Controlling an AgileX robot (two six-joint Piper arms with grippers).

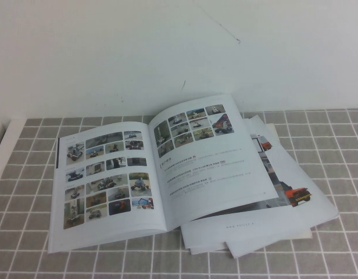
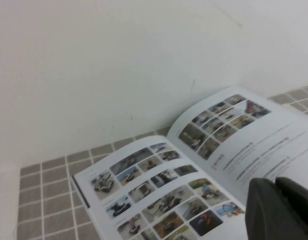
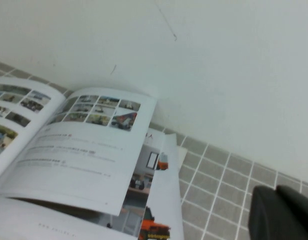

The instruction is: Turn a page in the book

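The book [image 1: 161, 168] lies open on the grey tiled table, near the wall. The page [image 1: 103, 180], a leaf with a grid of small colour photos, lies flat on the book's left half. The right half [image 1: 217, 168] shows a few photos above text lines and arches up a little. Neither gripper shows in the high view. My left gripper [image 2: 275, 184] hangs shut and empty in front of the book [image 2: 194, 170], towards its left side. My right gripper [image 3: 277, 190] is shut and empty above bare tiles, to the right of the book [image 3: 79, 145].
Loose white sheets with an orange-red machine picture [image 1: 295, 195] stick out from under the book's right side, also in the right wrist view [image 3: 155, 227]. A white wall [image 1: 167, 52] stands right behind the book. Grey tiles [image 1: 330, 139] show around it.
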